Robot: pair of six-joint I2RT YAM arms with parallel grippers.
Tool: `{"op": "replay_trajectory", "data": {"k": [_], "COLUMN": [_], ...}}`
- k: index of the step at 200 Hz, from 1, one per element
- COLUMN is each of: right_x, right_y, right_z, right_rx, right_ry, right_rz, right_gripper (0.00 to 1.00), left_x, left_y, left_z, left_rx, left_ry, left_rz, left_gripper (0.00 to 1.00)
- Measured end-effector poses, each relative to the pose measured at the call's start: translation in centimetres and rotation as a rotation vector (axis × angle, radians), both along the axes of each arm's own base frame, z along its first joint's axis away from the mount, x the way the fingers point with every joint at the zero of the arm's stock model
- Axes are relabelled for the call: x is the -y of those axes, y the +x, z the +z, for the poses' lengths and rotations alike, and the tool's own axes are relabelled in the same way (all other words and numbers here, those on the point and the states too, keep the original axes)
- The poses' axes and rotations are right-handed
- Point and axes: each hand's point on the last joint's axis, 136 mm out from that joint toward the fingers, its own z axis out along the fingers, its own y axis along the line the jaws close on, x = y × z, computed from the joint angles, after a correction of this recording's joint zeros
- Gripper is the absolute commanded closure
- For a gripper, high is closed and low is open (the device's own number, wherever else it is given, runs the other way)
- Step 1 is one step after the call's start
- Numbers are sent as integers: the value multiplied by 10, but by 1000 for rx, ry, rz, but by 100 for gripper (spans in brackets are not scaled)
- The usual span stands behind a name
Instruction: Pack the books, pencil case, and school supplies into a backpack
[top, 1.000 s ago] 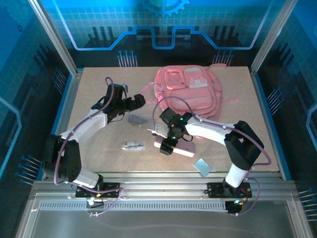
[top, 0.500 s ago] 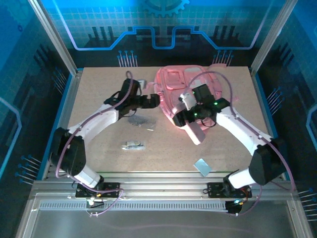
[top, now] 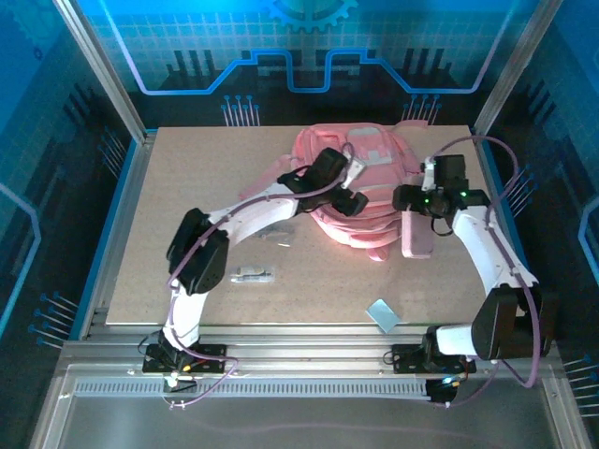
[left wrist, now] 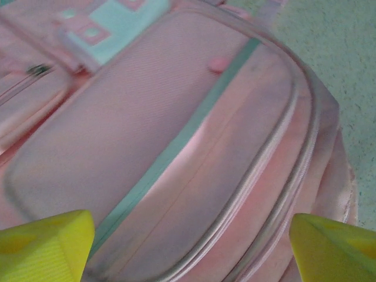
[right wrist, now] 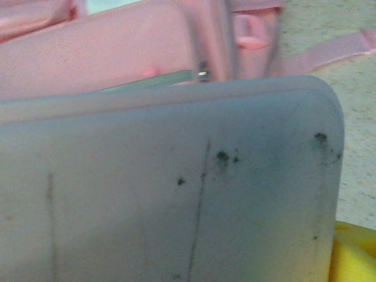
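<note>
2 tools: L tool (left wrist: pixel 191 248) wide open over backpack (top: pixel 376 150); R tool (top: pixel 415 202) clamps pencil case (top: pixel 416 239).

Top external view: moderate, even overhead light on the table (top: pixel 168 234). Blue glow from the backdrop panels (top: pixel 309 56) tints the upper frame and both side edges. Shadows under the arms (top: pixel 253 208) are soft and short. Centre is sharp; the frame posts (top: pixel 98 65) lean outward toward the upper corners, a mild wide-angle bend.

Left wrist view: bright but soft. The backpack (left wrist: pixel 176 135) is smeared at upper left and the yellow fingertips (left wrist: pixel 41 247) in the lower corners are blurred.

Right wrist view: dim. The pencil case (right wrist: pixel 164 188) sits close to the lens, grey in shade and out of focus
</note>
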Motion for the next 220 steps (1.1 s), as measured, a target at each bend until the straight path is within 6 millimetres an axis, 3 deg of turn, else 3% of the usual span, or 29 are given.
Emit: {"op": "replay_trajectory", "data": {"k": [29, 72, 96, 133, 149, 160, 220], "right_x": [25, 37, 36, 35, 35, 35, 33], "right_y": [-4, -15, -18, -19, -19, -19, -20], "right_z": [-1, -12, -16, -12, -8, -5, -2], "right_rx": [25, 28, 19, 32, 47, 54, 65], "right_ry": [27, 65, 82, 84, 84, 84, 89], "right_rz": [-90, -148, -150, -148, -147, -146, -142], "right_gripper": [31, 31, 32, 33, 34, 34, 33], "left_x": [26, 34, 38, 37, 33, 31, 25], "left_y": [-2, 15, 22, 33, 35, 37, 44], "left_z": [-24, -67, -76, -79, -79, -78, -69], "left_rx": [21, 0, -10, -28, -39, -42, -115], "left_ry": [79, 188, 202, 180, 173, 168, 76], "left_rz": [-97, -145, -151, -142, -142, -137, -99], "left_gripper": [8, 10, 34, 57, 78, 99, 100]}}
